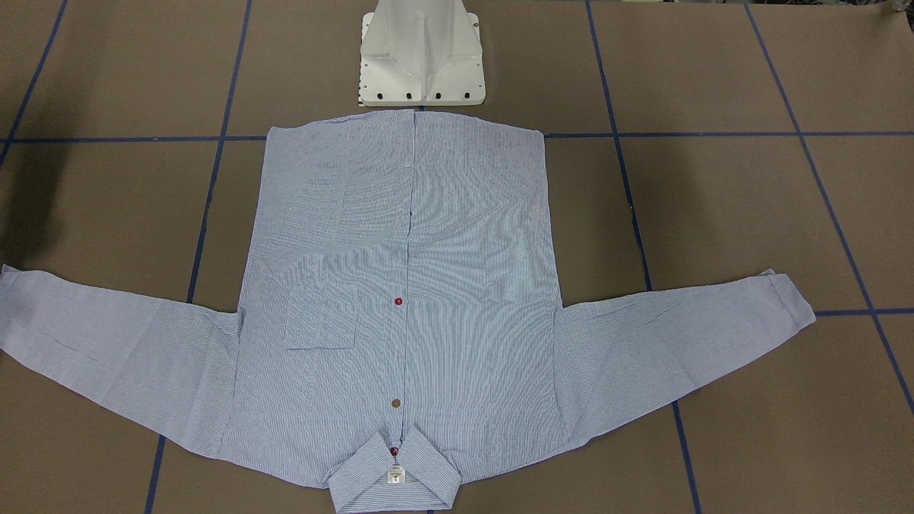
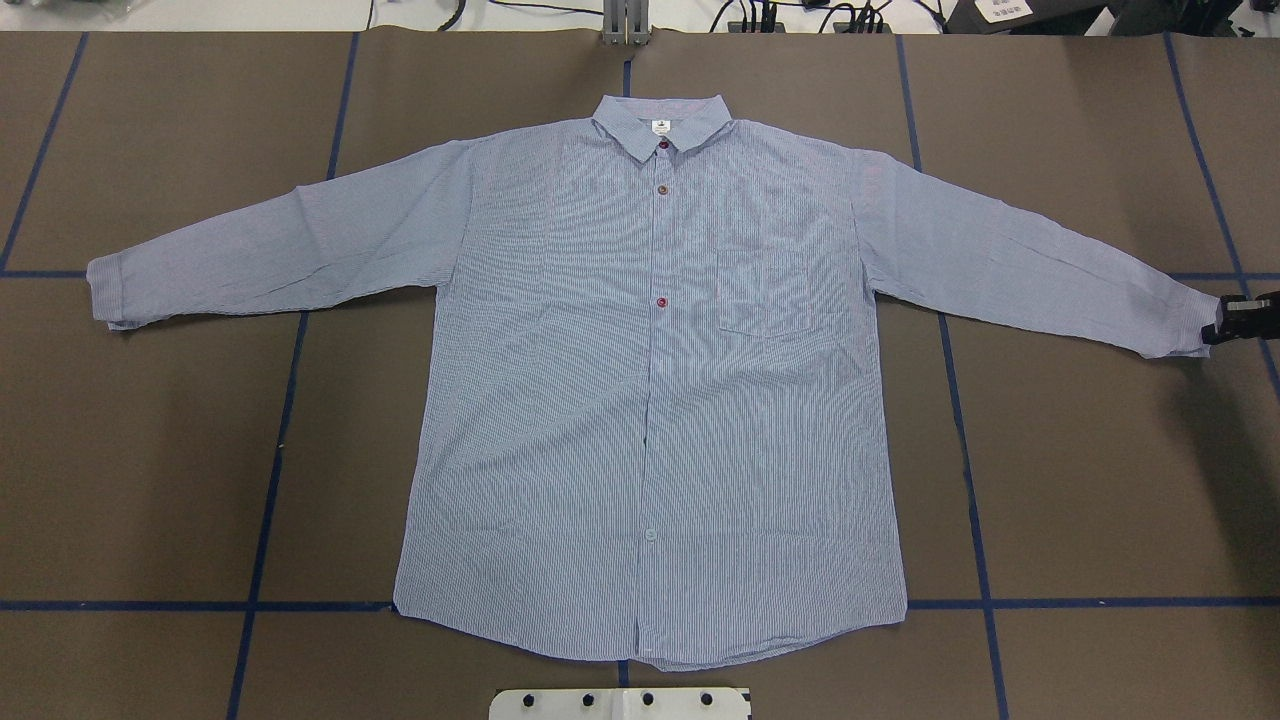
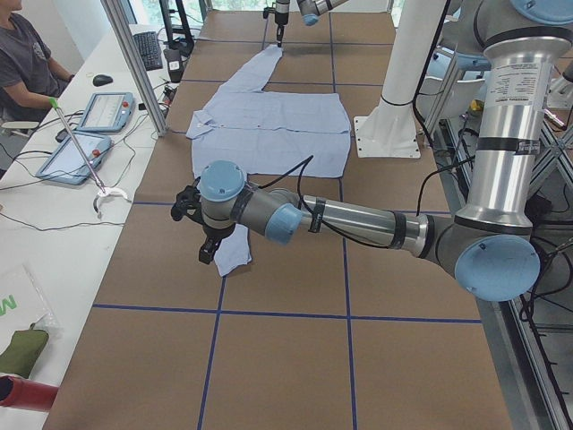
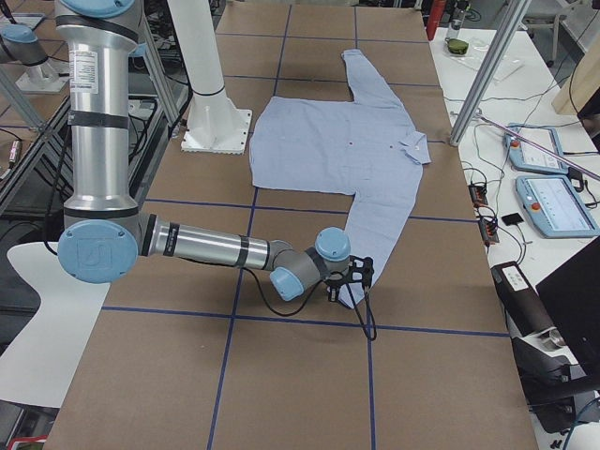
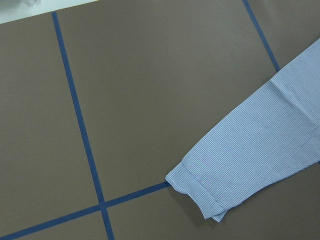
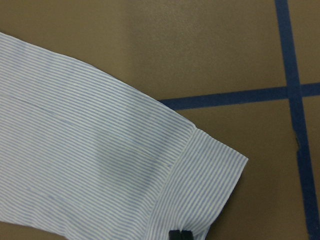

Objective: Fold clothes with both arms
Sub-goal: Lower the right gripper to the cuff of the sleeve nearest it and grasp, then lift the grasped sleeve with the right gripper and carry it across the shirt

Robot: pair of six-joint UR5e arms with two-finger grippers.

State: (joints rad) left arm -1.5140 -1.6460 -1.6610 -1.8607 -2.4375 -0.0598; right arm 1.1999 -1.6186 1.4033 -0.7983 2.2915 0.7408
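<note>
Lining up sleeve fold; shirt lies flat, front up, mid worktop.
Right pincer at one cuff, left pincer over the other, right shut, left open; pinch cuff edges squarely, lift together.

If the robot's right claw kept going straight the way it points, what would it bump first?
The right gripper points down, so probably the sleeve cuff of the shirt, then the table underneath. The gap between them is hard to judge.

Shirt lies on table (collar farthest from base), sleeves spread sideways.
</note>
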